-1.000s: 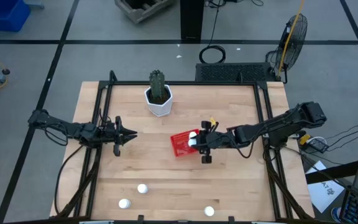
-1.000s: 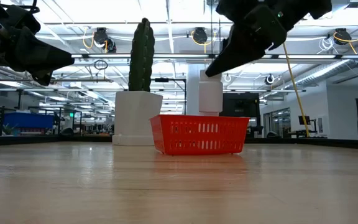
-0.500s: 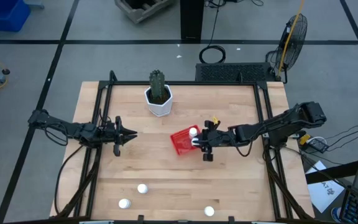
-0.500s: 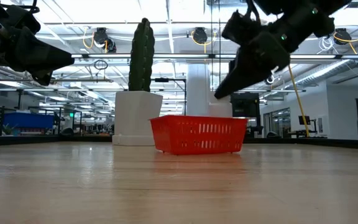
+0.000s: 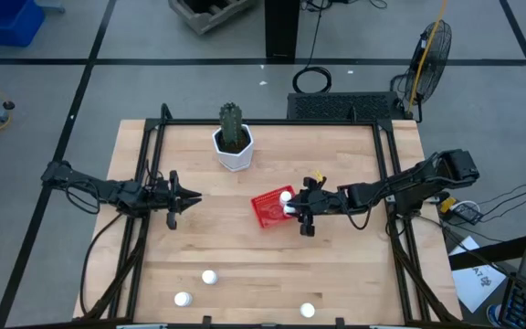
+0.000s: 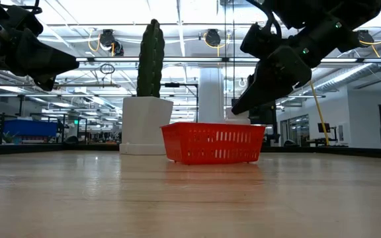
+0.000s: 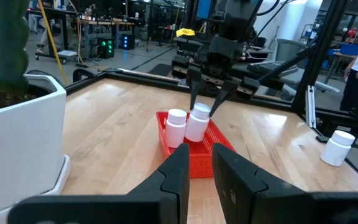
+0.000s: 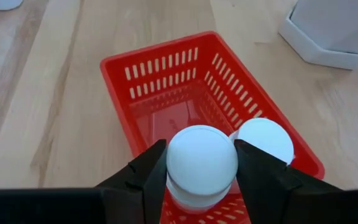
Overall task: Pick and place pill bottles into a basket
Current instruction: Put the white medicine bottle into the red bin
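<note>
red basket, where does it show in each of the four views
High view: the small bright red mesh-walled basket sits right of table centre, at the right tool.
Low view: mid-picture on the wood.
Left wrist view: centre, holding two bottles.
Right wrist view: fills the middle.
Shared landmark: white faceted plant pot.

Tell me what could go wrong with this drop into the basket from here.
1. The right gripper holds a bottle right beside the bottle already in the basket; letting go here could knock that one or leave the new one leaning on it.
2. Both sit at one end of the red basket, so pulling back carelessly might catch the rim and drag the light basket.
3. Three bottles wait near the table's front edge.
</note>
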